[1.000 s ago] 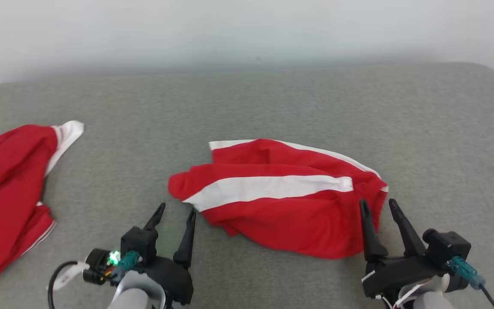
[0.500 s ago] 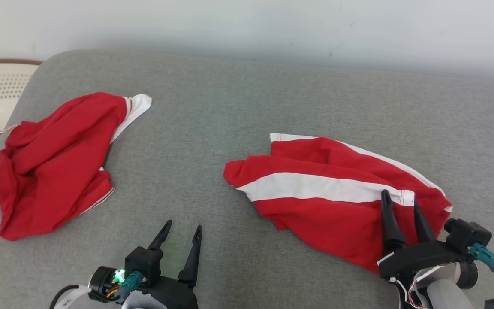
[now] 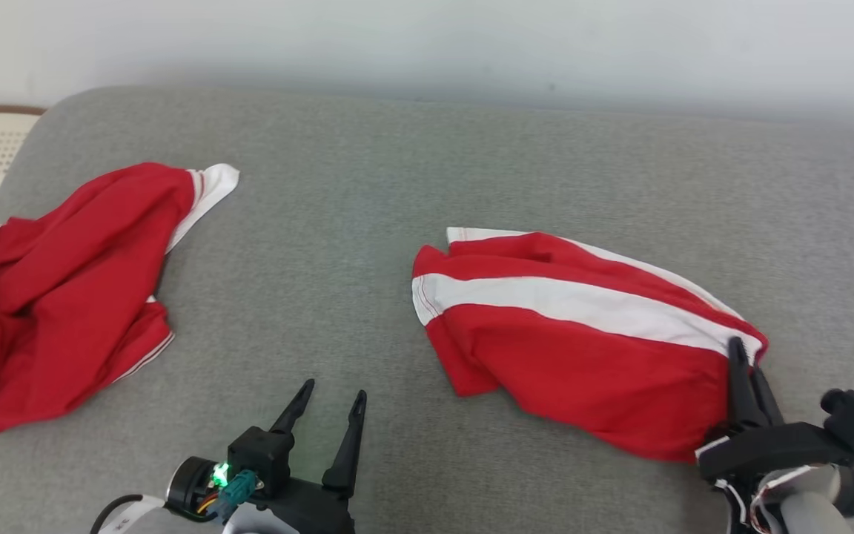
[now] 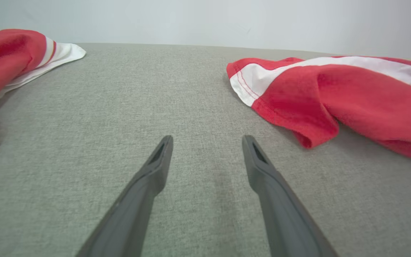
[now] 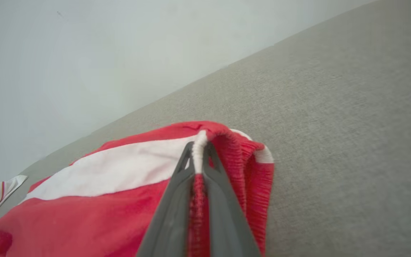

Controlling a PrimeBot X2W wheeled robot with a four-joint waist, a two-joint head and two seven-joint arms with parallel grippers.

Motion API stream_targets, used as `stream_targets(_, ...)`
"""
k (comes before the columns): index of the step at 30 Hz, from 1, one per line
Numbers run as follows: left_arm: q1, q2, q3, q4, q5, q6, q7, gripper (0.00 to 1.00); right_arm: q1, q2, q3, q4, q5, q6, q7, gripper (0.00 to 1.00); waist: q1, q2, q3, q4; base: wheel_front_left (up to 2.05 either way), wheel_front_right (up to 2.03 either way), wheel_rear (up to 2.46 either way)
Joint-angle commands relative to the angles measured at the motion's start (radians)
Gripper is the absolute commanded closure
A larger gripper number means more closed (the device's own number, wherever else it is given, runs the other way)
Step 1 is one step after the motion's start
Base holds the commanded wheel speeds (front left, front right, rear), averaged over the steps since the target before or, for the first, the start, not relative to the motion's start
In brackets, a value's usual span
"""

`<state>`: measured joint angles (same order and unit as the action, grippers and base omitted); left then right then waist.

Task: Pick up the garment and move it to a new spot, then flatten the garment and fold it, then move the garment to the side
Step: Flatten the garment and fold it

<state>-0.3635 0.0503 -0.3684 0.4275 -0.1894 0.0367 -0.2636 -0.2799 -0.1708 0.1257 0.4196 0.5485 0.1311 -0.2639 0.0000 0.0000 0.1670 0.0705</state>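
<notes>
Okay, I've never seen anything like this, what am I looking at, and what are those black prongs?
A two-armed robot; the prongs are its gripper fingers. The wide picture comes from its head camera, the other two from cameras on each wrist. On the grey padded surface lie two crumpled red-and-white garments. The right gripper is pinched shut on the ribbed edge of the striped garment; the left gripper is open, holding nothing. The other garment lies apart, at the left.
</notes>
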Motion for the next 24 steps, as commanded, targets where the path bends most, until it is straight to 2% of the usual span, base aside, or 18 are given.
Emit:
stream_targets(1, 0.003, 0.001, -0.013, 0.000, -0.012, -0.005, -0.002, 0.00, 0.010, -0.017, -0.013, 0.014, 0.000, -0.001, -0.001, 1.00, 0.0000, 0.0000, -0.016, -0.040, 0.00, 0.00, 0.00)
stream_targets(10, -0.054, 0.001, -0.081, 0.013, -0.072, 0.004, -0.002, 0.00, 0.009, -0.041, 0.006, 0.072, -0.023, -0.001, -0.001, 1.00, 0.0000, 0.0000, -0.014, -0.097, 0.00, 0.00, 0.00)
stream_targets(11, -0.060, 0.001, -0.084, 0.018, -0.079, 0.007, -0.002, 0.00, 0.011, -0.041, 0.013, 0.077, -0.029, -0.001, -0.001, 0.86, 0.0000, 0.0000, -0.016, -0.101, 0.00, 0.00, 0.00)
stream_targets(12, -0.067, 0.001, -0.087, 0.023, -0.086, 0.009, -0.002, 0.00, 0.012, -0.041, 0.016, 0.079, -0.035, -0.001, -0.001, 0.31, 0.0000, 0.0000, -0.018, -0.105, 0.00, 0.00, 0.00)
stream_targets(13, -0.072, 0.001, -0.088, 0.026, -0.094, 0.009, -0.002, 0.00, 0.011, -0.040, 0.018, 0.080, -0.039, -0.001, -0.001, 0.00, 0.0000, 0.0000, -0.020, -0.112, 0.00, 0.00, 0.00)
stream_targets(18, -0.097, 0.001, -0.086, 0.058, -0.132, 0.012, -0.002, 0.00, 0.023, -0.022, -0.011, 0.054, -0.093, -0.001, -0.001, 0.00, 0.0000, 0.0000, -0.028, -0.153, 0.00, 0.00, 0.00)
stream_targets(21, -0.105, 0.000, -0.107, 0.093, -0.147, -0.011, -0.002, 0.00, 0.048, -0.009, -0.035, 0.028, -0.119, -0.001, -0.001, 0.00, 0.0000, 0.0000, -0.025, -0.182, 0.00, 0.00, 0.00)
stream_targets(24, -0.116, 0.003, -0.101, 0.122, -0.159, -0.009, -0.002, 0.00, 0.062, 0.000, -0.037, 0.006, -0.138, -0.001, -0.001, 0.00, 0.0000, 0.0000, -0.020, -0.205, 0.00, 0.00, 0.00)
